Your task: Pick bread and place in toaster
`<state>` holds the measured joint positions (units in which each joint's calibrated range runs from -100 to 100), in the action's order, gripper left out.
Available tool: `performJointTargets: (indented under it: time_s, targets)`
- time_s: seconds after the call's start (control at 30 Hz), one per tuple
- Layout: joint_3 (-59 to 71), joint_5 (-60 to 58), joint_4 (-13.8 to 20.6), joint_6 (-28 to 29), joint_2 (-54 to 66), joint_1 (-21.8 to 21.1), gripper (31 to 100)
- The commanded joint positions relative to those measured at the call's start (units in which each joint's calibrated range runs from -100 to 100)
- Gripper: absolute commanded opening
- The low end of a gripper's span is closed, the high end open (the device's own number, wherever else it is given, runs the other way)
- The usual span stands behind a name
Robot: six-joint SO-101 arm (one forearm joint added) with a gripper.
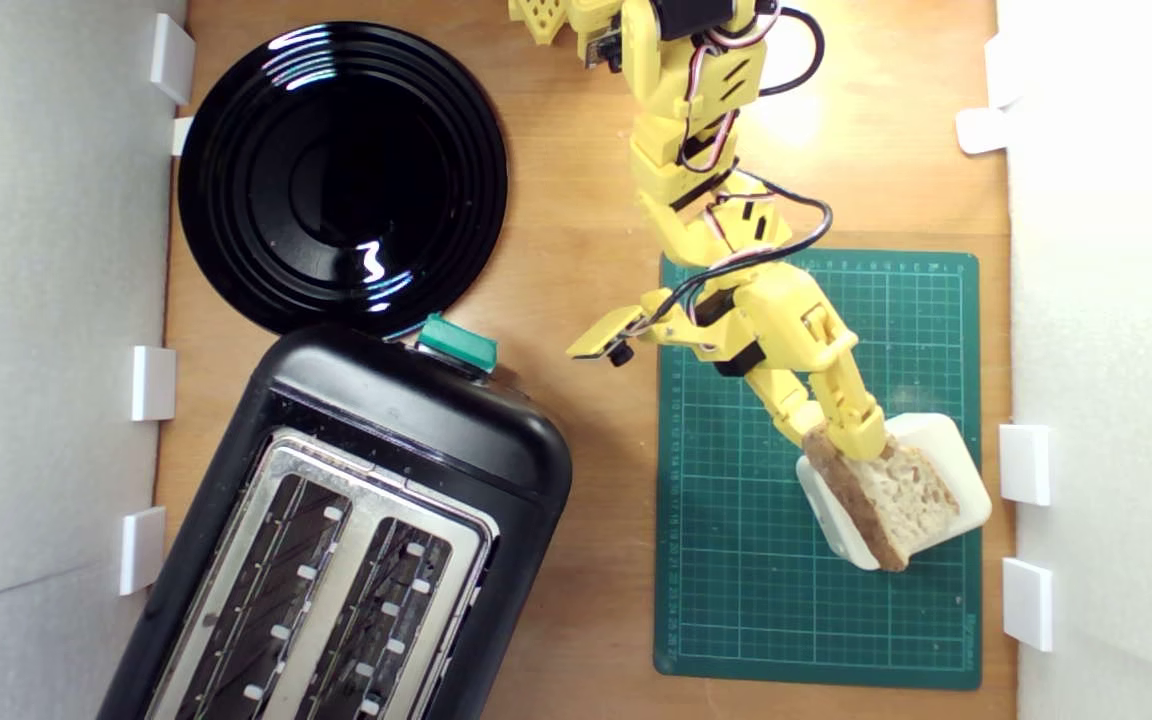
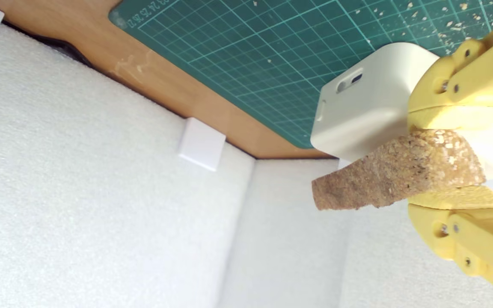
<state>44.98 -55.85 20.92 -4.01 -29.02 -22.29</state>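
The bread (image 1: 898,497), a half slice with pale holey crumb and a brown crust, is tilted above the white block (image 1: 956,455) on the green mat at the exterior view's right. My yellow gripper (image 1: 841,440) is shut on its upper end. In the wrist view the bread's crust (image 2: 396,175) sits clamped between the two yellow fingers (image 2: 452,117), lifted off the white block (image 2: 366,111). The black toaster (image 1: 356,540) with silver top, two empty slots and a teal lever knob (image 1: 458,343) lies at the exterior view's lower left, well apart from the gripper.
A round black plate (image 1: 341,175) rests behind the toaster at the upper left. The green cutting mat (image 1: 736,560) covers the table's right part. White foam walls (image 2: 101,205) with white clips (image 1: 1024,463) enclose the wooden table (image 1: 586,230) on both sides.
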Motion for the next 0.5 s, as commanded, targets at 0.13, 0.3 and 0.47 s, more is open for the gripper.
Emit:
performJointTargets:
  time_s: [0.13,0.3,0.47]
  targets:
    - [-1.0,9.9,-0.5,2.9,15.1,-1.1,61.1]
    - [-0.9,16.0,-0.5,5.1,24.9,-0.7,61.1]
    - [-0.9,23.9,-0.5,5.1,34.3,-0.6,61.1]
